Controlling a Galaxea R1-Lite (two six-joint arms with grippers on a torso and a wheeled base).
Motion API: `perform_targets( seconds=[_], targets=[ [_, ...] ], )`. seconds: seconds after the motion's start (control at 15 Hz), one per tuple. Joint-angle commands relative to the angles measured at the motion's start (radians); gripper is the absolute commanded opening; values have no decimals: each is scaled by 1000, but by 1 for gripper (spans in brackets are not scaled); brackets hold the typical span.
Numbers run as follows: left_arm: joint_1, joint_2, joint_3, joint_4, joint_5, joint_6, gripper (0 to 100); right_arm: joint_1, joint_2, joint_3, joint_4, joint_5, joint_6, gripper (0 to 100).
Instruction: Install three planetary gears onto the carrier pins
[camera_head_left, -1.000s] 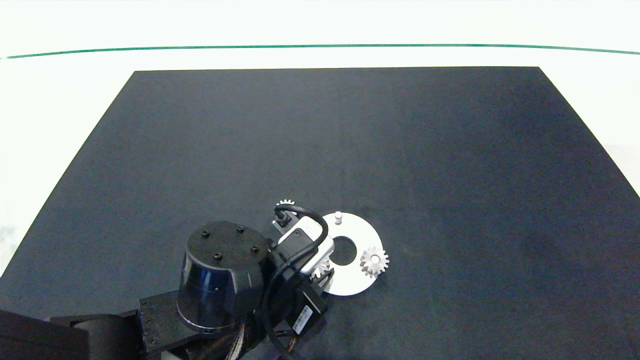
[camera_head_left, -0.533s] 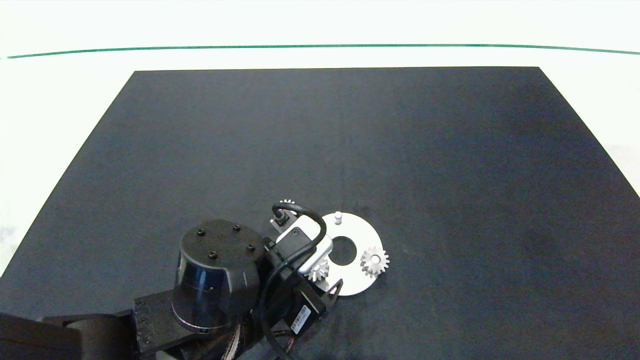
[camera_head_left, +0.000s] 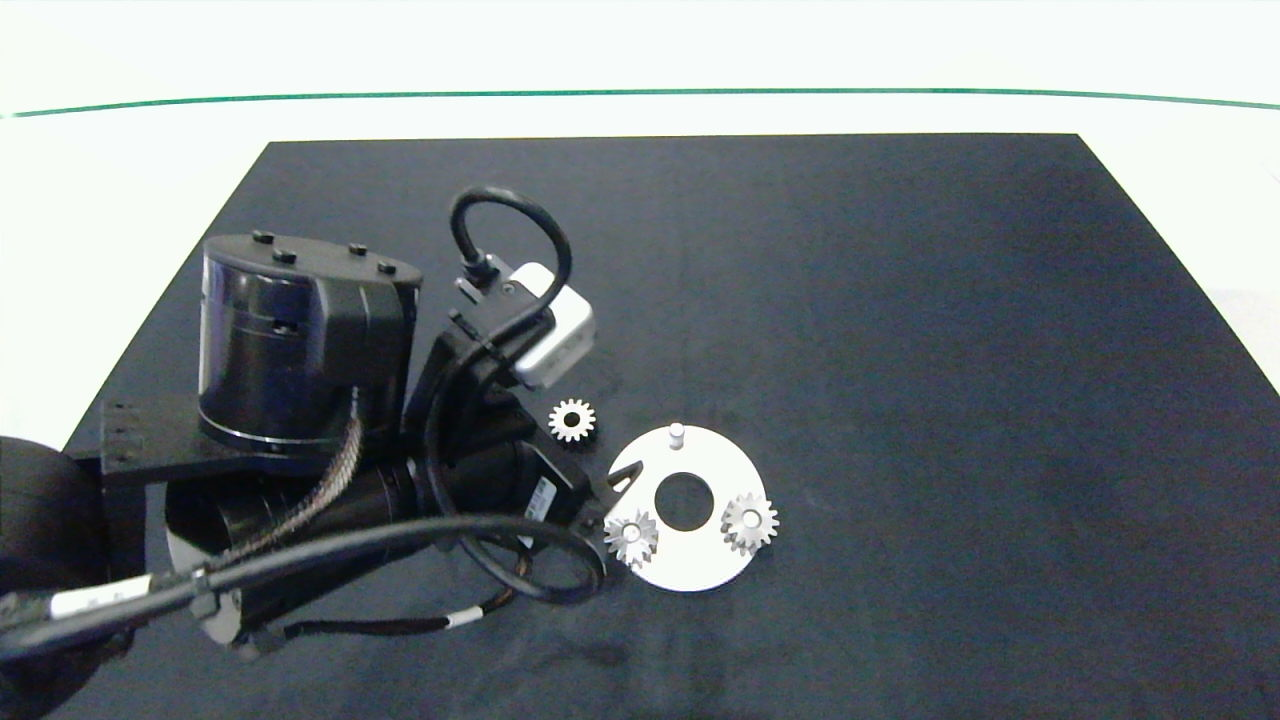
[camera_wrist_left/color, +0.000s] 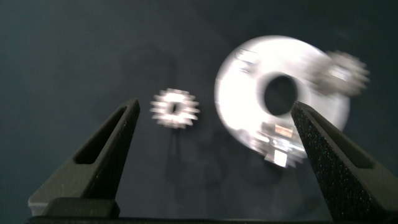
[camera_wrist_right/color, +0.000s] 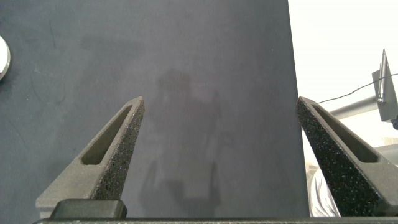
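Observation:
The white disc (camera_head_left: 690, 560) lies on the black mat. One planetary gear (camera_head_left: 631, 537) sits at its near-left side and a second (camera_head_left: 749, 520) at its near-right side, each covering its pin. One carrier pin (camera_head_left: 677, 432) stands bare at the far rim. A third gear (camera_head_left: 572, 420) lies loose on the mat, left of the disc. My left gripper (camera_head_left: 603, 492) is open and empty, just left of the disc. In the left wrist view the left gripper (camera_wrist_left/color: 214, 106) frames the loose gear (camera_wrist_left/color: 175, 109) and the disc (camera_wrist_left/color: 245, 99). My right gripper (camera_wrist_right/color: 221, 99) hangs open over bare mat.
The black mat (camera_head_left: 900, 300) covers most of a white table (camera_head_left: 100, 200), with a green line (camera_head_left: 640, 93) far behind. The left arm's body and cables (camera_head_left: 300, 350) fill the mat's near-left part. The mat's edge (camera_wrist_right/color: 291, 93) shows in the right wrist view.
The left arm has risen and pulled back to the left, off the disc. The near-left gear it covered now sits in view on the disc, and the loose gear is fully uncovered.

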Motion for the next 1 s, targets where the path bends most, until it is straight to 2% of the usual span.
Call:
perform_targets(
  seconds=[0.07,0.2,0.47,0.67,1.0],
  targets=[
    [151,48,3,-80,-61,15,100,1,5,-12,5,-3,-2,100],
    [217,74,8,-105,-119,38,100,1,5,-24,14,-3,-3,100],
    [218,111,-4,-122,-118,37,100,-1,6,-26,19,-3,-6,100],
    [207,177,22,-217,-118,38,100,-1,6,-29,19,-3,-6,100],
    [163,200,26,-228,-116,37,100,1,15,-29,16,-3,-6,100]
  ],
)
